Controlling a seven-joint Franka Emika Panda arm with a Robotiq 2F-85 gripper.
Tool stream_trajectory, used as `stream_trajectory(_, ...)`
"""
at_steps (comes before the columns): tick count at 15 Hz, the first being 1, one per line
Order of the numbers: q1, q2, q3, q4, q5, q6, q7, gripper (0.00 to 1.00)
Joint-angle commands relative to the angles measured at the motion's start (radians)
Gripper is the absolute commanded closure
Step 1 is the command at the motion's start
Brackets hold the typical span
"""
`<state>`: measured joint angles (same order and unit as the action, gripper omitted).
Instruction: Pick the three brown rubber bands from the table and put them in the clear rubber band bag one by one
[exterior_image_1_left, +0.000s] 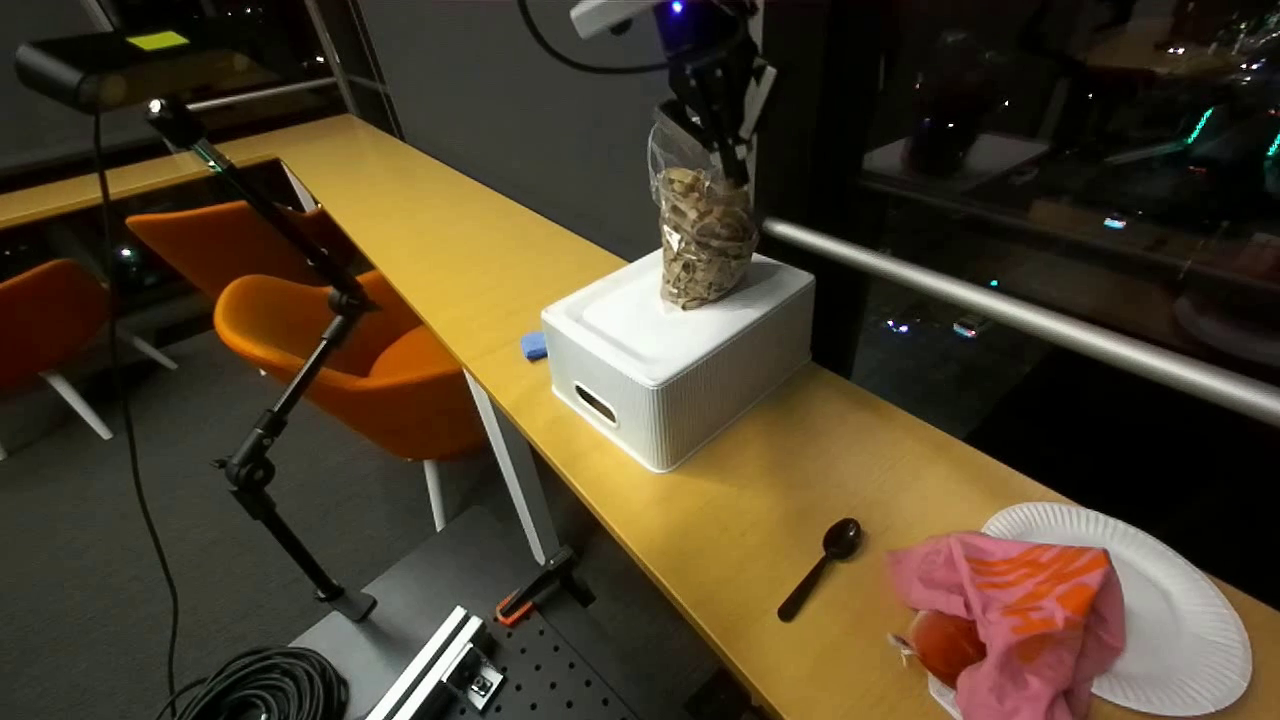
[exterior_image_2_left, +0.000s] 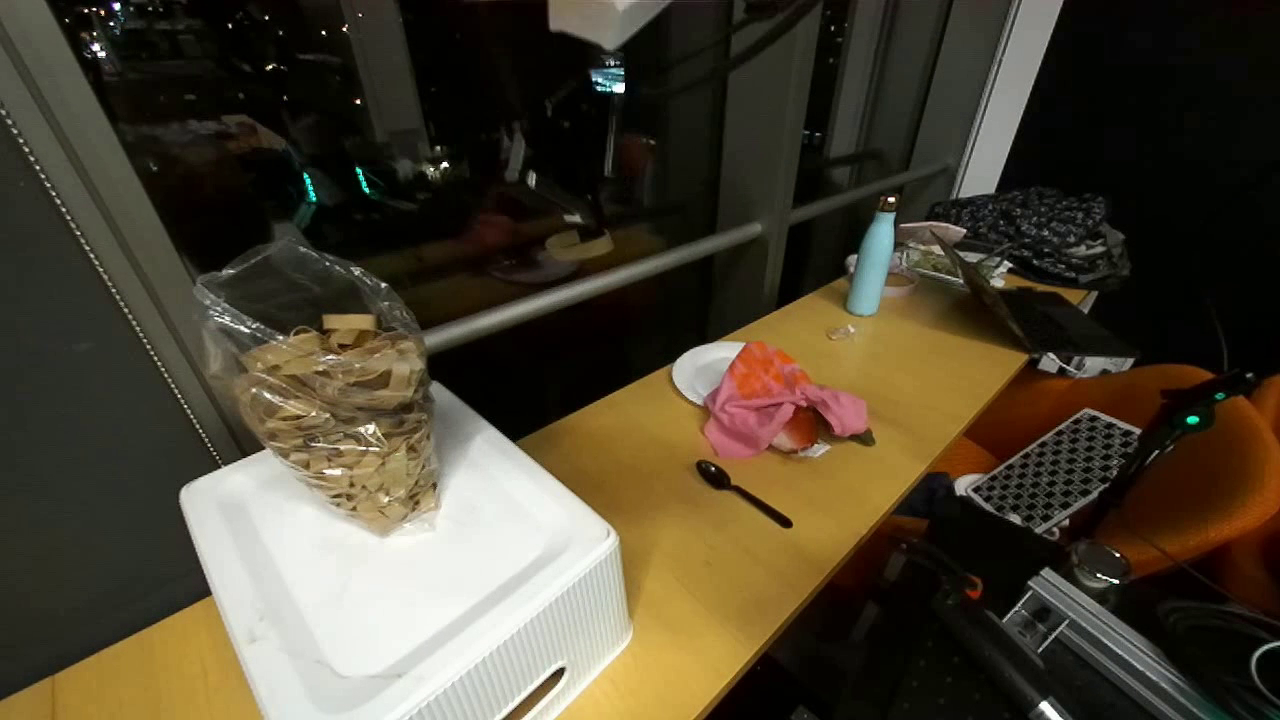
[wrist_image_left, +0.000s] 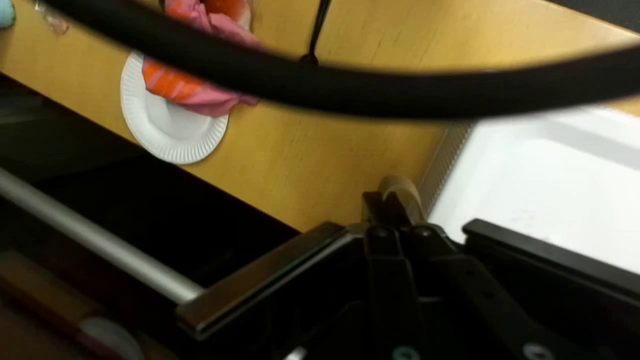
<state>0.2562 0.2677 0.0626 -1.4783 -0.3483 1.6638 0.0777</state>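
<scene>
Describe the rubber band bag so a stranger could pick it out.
Find the long yellow-tan table, then the white box with ribbed sides that sits on it. On top of that box rests the rubber band bag. Unlike the opaque box beneath, it is clear plastic, packed with tan-brown bands, loose film rising above them.

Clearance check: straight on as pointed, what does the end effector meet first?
Likely the table, beside the white box, by the wrist view; depth is unclear, so the box might come first.
</scene>
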Motion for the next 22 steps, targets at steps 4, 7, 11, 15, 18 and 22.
stream_trajectory(4,0.000,-0.017,0.065,-0.051,-0.028,0.196,-0.004,1.00)
stream_trajectory(7,-0.001,0.030,0.061,-0.084,-0.051,0.383,-0.011,1.00)
stream_trajectory(11,0.022,0.074,0.050,-0.097,-0.108,0.574,0.002,1.00)
stream_trajectory(15,0.048,0.107,0.044,-0.082,-0.147,0.645,0.005,1.00)
stream_trajectory(18,0.058,0.133,0.042,-0.069,-0.152,0.668,-0.003,1.00)
stream_trajectory(22,0.068,0.151,0.036,-0.059,-0.163,0.678,-0.004,0.74)
